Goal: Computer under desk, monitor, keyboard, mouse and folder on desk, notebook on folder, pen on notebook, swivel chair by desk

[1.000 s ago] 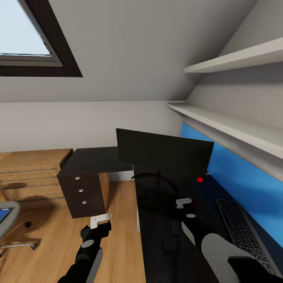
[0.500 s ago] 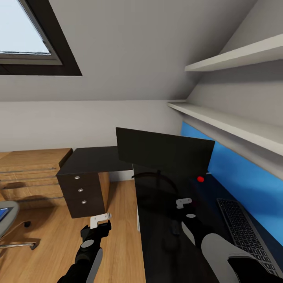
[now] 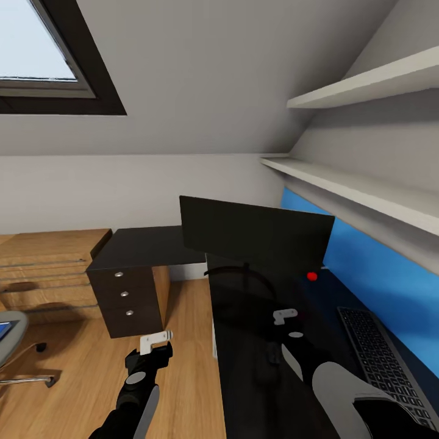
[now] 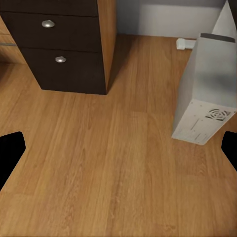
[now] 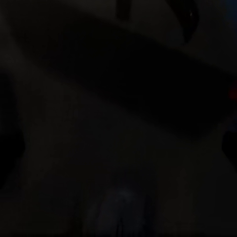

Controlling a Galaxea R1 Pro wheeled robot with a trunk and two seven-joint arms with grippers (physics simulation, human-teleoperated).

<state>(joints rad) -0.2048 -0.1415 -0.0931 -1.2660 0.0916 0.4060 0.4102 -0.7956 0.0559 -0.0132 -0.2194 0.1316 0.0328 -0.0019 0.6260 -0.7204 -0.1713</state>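
Head view: both arms reach forward at the corner of the desk [image 3: 152,247], left over bare wood floor, right over the glossy black top.

The left gripper [image 3: 155,342] hangs over open floor [image 4: 113,163], fingers spread wide with nothing between them; ahead stand the drawer unit [image 4: 59,44] and the computer [image 4: 205,94] upright by the desk leg. The right gripper [image 3: 285,315] hovers above the desktop before the monitor [image 3: 256,235]; how far it is open I cannot tell, its wrist picture being near black. The keyboard [image 3: 381,360] lies along the blue back panel [image 3: 372,274], cut by the frame. The swivel chair [image 3: 15,341], bearing a sliver of the folder [image 3: 3,330], sits well apart at the picture's edge.
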